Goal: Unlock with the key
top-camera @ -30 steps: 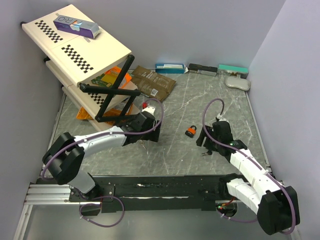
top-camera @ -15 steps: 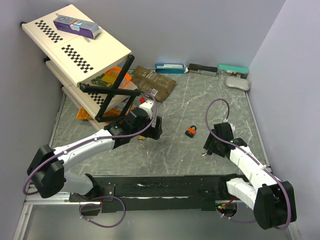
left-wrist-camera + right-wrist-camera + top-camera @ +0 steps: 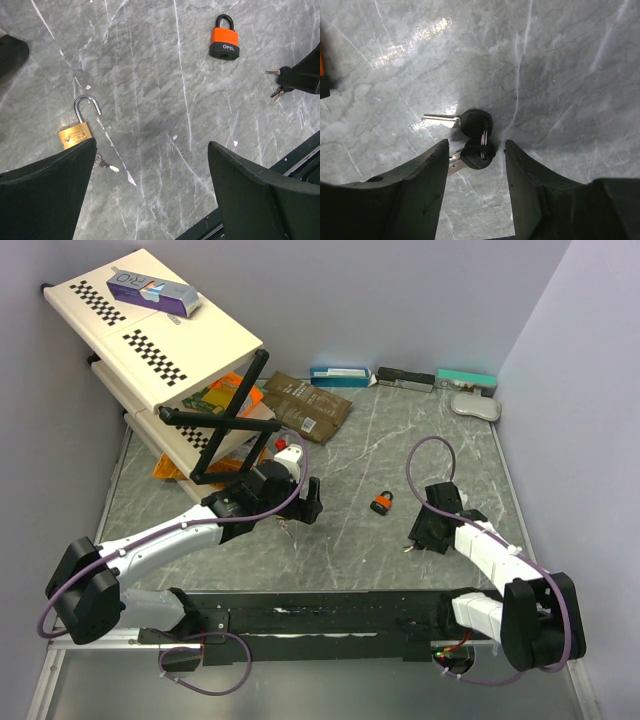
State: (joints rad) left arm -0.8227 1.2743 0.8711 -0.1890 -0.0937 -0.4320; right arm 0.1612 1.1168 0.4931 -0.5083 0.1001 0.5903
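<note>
The pair of small black-headed metal keys [image 3: 476, 123], lying flat near the orange-bodied padlock [image 3: 382, 503], is judged light, stiff and slippery on the marble-patterned tabletop [image 3: 570, 60], best pinched across the thicker plastic heads, which are straddled by the right gripper [image 3: 476, 161], closing and still empty.

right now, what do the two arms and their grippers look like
Both arms have white links with chunky black joints. The left arm and right arm each carry a looping purple cable. The left gripper and right gripper have matte black, wedge-shaped fingers. No lettering is visible.
</note>
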